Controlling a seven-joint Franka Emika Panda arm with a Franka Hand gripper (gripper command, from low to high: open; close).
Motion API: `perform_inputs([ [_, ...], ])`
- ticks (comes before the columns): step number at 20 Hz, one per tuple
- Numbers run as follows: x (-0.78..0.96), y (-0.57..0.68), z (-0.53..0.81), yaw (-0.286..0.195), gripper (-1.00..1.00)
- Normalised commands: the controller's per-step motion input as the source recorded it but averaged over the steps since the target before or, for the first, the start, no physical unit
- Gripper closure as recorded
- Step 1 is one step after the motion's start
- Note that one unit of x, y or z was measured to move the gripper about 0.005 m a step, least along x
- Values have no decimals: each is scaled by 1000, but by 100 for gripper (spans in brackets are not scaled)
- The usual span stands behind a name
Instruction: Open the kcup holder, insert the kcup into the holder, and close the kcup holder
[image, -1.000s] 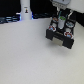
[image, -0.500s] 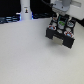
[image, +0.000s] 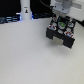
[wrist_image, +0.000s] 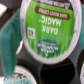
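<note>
In the exterior view you see a pale, matte table with a black boxy holder sitting near the exterior view's right. Its drawer looks pulled out, showing round slots with small pods in them. The white arm reaches down from the top edge and the gripper hangs directly over the holder. A spot of green just beneath the gripper is the kcup, low over the drawer's slots. The picture is too blurred for you to tell whether the fingers are clamped on the kcup or spread apart, or whether the kcup already sits in a slot. A white bottle-like object stands at the table's far edge toward the exterior view's left, against a dark background.

Compared with a second ago, the holder and the arm sit in much the same place; the gripper appears a little lower over the drawer.

In the wrist view the kcup fills most of the picture: a round, glossy green foil lid printed "DARK MAGIC", with a white rim. Around it you see the black holder with dark round slots, and the white-and-pale-blue edge of another pod. The fingers do not show clearly here, so you cannot tell how far they are open.
</note>
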Motion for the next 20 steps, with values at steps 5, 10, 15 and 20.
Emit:
perform_inputs([
  [5, 305, -118, 438, 92, -100],
  [10, 508, -392, 437, 61, -100],
  [15, 632, -474, 313, 26, -100],
  [20, 724, -487, 171, 8, -100],
])
